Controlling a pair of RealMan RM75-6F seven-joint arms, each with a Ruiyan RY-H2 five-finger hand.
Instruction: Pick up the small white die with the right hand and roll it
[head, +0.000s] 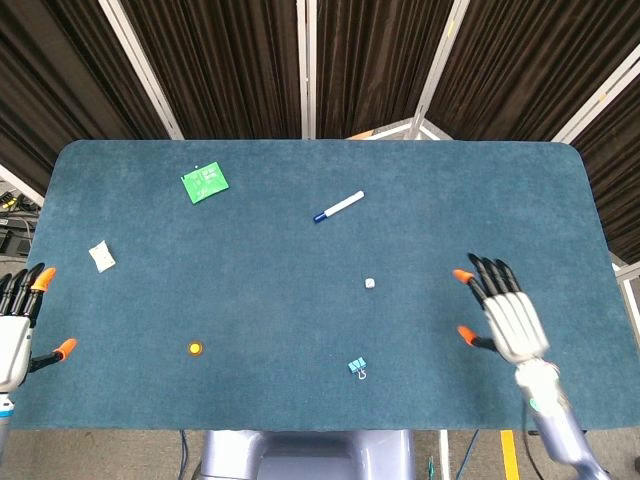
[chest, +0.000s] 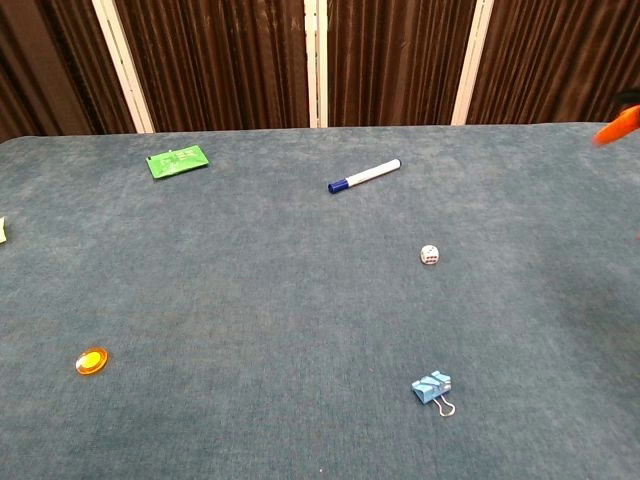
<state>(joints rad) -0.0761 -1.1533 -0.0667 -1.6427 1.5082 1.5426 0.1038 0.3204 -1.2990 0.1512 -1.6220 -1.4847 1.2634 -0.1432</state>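
The small white die (head: 369, 284) (chest: 429, 254) lies alone on the blue table, right of centre. In the head view my right hand (head: 498, 312) hovers over the table to the right of the die, fingers spread and holding nothing. Only an orange fingertip (chest: 616, 126) of it shows at the right edge of the chest view. At the table's left front corner my left hand (head: 14, 330) is open and holds nothing.
A blue-capped white marker (head: 339, 206) lies beyond the die. A blue binder clip (head: 357, 367) sits near the front edge. An orange disc (head: 195, 348), a white packet (head: 101, 257) and a green card (head: 204, 183) lie on the left half.
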